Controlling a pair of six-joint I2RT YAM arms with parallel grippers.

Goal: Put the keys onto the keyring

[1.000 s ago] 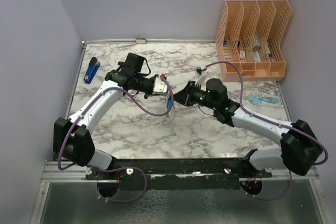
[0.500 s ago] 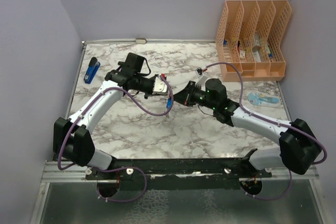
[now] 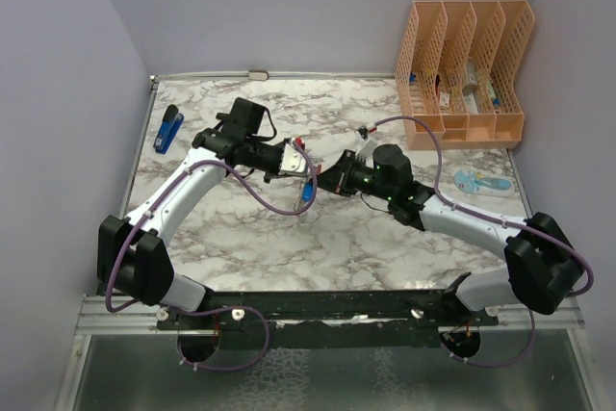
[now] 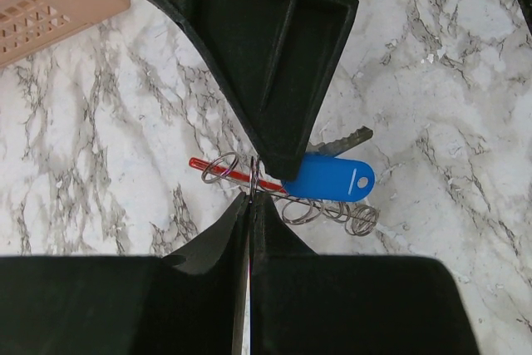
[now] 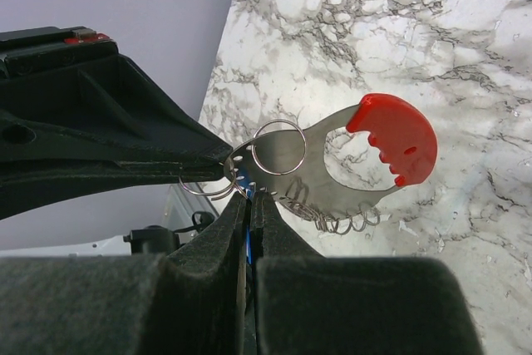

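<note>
The keyring (image 5: 332,164) is a silvery plate with a red crescent end (image 5: 397,135) and several wire rings along its edge. It hangs in the air above the table. My left gripper (image 3: 306,166) is shut on its rim; in the left wrist view (image 4: 249,199) it shows edge-on as a thin red line (image 4: 218,169). My right gripper (image 3: 320,182) meets it from the right, shut on the blue-headed key (image 4: 334,180), whose blue shows between its fingers (image 5: 249,199). A silver key blade (image 4: 345,140) sticks out beside the blue head.
An orange file organizer (image 3: 464,74) with small items stands at the back right. A dark-blue stapler-like object (image 3: 169,129) lies at the far left. A light-blue object (image 3: 479,182) lies near the right edge. Both arms' cables hang over the marble table (image 3: 250,238).
My right gripper has moved a little left, closer against the left gripper and the keyring. The left arm has barely moved.
</note>
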